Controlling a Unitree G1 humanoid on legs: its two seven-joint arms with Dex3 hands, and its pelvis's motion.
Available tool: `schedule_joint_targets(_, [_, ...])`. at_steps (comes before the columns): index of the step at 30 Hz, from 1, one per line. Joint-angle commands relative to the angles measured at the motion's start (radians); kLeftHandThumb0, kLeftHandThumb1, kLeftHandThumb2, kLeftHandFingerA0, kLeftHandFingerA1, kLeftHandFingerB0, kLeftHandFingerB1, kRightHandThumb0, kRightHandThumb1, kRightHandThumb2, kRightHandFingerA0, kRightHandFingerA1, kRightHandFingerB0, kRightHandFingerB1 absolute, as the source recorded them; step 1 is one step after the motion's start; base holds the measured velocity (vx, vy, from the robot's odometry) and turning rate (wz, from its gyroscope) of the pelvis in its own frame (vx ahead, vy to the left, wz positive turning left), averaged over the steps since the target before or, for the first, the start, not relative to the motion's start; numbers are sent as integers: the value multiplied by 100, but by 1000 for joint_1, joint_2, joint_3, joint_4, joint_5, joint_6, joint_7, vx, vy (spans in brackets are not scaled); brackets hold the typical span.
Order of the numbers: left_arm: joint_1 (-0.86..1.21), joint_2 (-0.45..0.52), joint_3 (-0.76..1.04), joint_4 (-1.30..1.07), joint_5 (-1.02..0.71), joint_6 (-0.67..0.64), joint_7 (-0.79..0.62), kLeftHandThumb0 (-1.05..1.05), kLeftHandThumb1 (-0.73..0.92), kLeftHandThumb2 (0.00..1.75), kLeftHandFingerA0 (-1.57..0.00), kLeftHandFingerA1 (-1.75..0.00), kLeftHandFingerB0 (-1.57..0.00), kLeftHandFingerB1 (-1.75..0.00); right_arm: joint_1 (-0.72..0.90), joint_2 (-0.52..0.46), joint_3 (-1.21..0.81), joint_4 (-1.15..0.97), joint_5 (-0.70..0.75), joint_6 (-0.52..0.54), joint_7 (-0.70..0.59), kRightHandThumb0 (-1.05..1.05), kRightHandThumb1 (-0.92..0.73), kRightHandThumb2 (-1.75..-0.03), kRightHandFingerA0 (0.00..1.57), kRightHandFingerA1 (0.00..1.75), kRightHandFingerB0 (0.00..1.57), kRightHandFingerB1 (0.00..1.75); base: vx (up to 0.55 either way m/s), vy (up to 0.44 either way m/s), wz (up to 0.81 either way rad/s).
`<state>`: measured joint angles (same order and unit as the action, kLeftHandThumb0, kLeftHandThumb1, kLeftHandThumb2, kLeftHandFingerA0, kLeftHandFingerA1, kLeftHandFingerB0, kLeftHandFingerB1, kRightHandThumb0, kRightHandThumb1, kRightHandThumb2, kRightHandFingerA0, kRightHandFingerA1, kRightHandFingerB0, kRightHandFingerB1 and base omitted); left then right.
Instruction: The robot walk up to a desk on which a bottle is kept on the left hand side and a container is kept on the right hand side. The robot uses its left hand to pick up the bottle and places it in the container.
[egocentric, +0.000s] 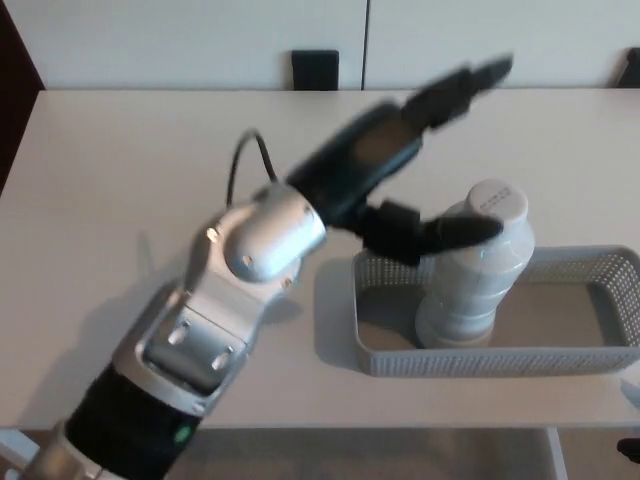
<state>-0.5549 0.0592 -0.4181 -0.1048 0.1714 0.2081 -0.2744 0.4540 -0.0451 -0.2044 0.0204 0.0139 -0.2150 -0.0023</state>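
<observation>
A white bottle (480, 270) with a white cap stands upright in the left part of the grey mesh container (590, 355) at the right of the white desk. My left hand (400, 170) is open and raised just left of the bottle, blurred by motion. Its upper fingers (470, 80) point up to the right above the bottle. Its thumb (440, 232) reaches in front of the bottle's shoulder. Of my right hand, just a dark fingertip shows at the lower right edge.
The white desk (130, 180) stretches wide to the left and back. Small black blocks sit at the far edge, against a white wall. My left forearm crosses the front left of the desk.
</observation>
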Motion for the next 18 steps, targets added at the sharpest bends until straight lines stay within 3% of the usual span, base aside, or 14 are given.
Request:
schedule_joint_targets(1, [-180, 130, 290, -437, -214, 94, -130, -93, 63, 58, 0, 0, 0, 0, 26, -11, -2, -12, -17, 19, -9, 10, -36, -142, 52, 111, 30, 86, 0, 0, 0])
schedule_joint_targets(2, [-180, 165, 359, -506, -276, 125, -142, -93, 62, 59, 0, 0, 0, 0, 39, -10, -2, -10, -18, 11, -7, 11, -42, -132, 57, 95, 31, 77, 0, 0, 0])
schedule_joint_targets(5, [-175, 200, 427, -574, -338, 160, -155, -93, 62, 59, 0, 0, 0, 0, 50, -9, -2, -5, -19, 3, -5, 11, -42, -132, 57, 95, 31, 77, 0, 0, 0])
schedule_joint_targets(6, [-102, 260, 532, -646, -412, 149, -180, -84, 49, 94, 0, -7, 0, -16, 62, -13, -3, 10, -25, -17, -3, 12, -39, -132, 59, 96, 36, 79, 0, 0, 0])
schedule_joint_targets(7, [-102, 260, 532, -646, -412, 149, -180, -84, 49, 94, 0, -7, 0, -16, 62, -13, -3, 10, -25, -17, -3, 12, -39, -132, 59, 96, 36, 79, 0, 0, 0])
schedule_joint_targets(8, [-13, 330, 652, -726, -496, 133, -210, -84, 49, 94, 0, -7, 0, -16, 76, -19, -4, 29, -32, -41, -2, 12, -39, -132, 59, 96, 36, 79, 0, 0, 0])
schedule_joint_targets(13, [140, 388, 800, -789, -629, 85, -250, -82, 48, 92, -4, -7, -4, -20, 96, -27, -17, 37, -9, -50, 17, 4, -39, -132, 55, 94, 32, 78, 0, 0, 0])
schedule_joint_targets(14, [310, 374, 857, -801, -712, 4, -328, -84, 52, 94, -6, -15, -12, -20, 90, -31, -12, 20, -22, -41, 13, 10, -36, -137, 55, 112, 37, 91, 0, 0, 0])
schedule_joint_targets(16, [602, 348, 954, -825, -833, -102, -462, -75, 46, 93, 0, -20, -5, -31, 79, -36, -3, -7, -39, -20, 6, 9, -34, -134, 58, 103, 33, 82, 0, 0, 0])
schedule_joint_targets(18, [747, 338, 1004, -841, -882, -127, -527, -75, 46, 93, 0, -20, -5, -31, 72, -36, 1, -21, -43, -7, 4, 9, -34, -134, 58, 103, 33, 82, 0, 0, 0])
